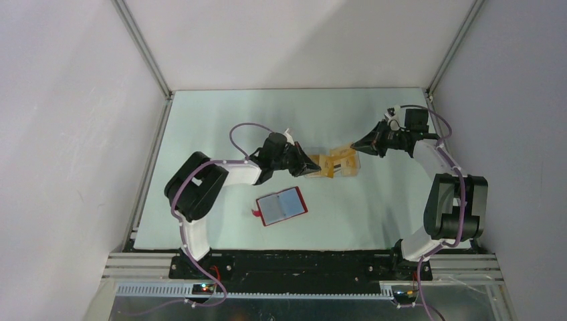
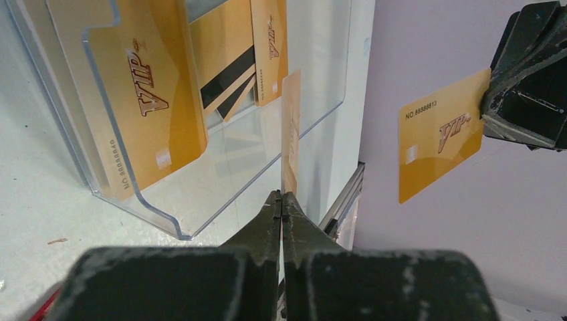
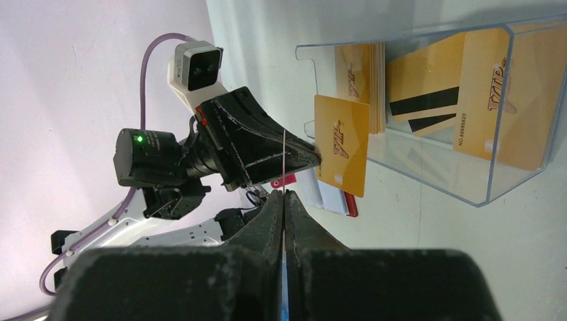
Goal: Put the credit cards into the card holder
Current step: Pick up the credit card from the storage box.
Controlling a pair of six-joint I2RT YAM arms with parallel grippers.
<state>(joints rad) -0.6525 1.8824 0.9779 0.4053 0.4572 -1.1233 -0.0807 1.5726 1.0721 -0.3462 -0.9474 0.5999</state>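
Each gripper holds one gold credit card clear of the table. My left gripper (image 2: pixel 281 195) is shut on a card (image 2: pixel 289 130), seen edge-on just in front of the clear plastic box (image 2: pixel 220 167). My right gripper (image 3: pixel 283 194) is shut on another card, which shows only as a thin edge (image 3: pixel 283 157). From the left wrist view that card's face (image 2: pixel 438 137) hangs at the right gripper's tips. The card holder (image 1: pixel 282 206), a red wallet, lies open and blue-grey side up, near the left arm. More cards (image 3: pixel 491 107) stand in the box.
The clear plastic box (image 1: pixel 339 164) stands mid-table between the two gripper tips. Aluminium frame rails (image 1: pixel 148 167) run along the table's sides. White walls enclose the space.
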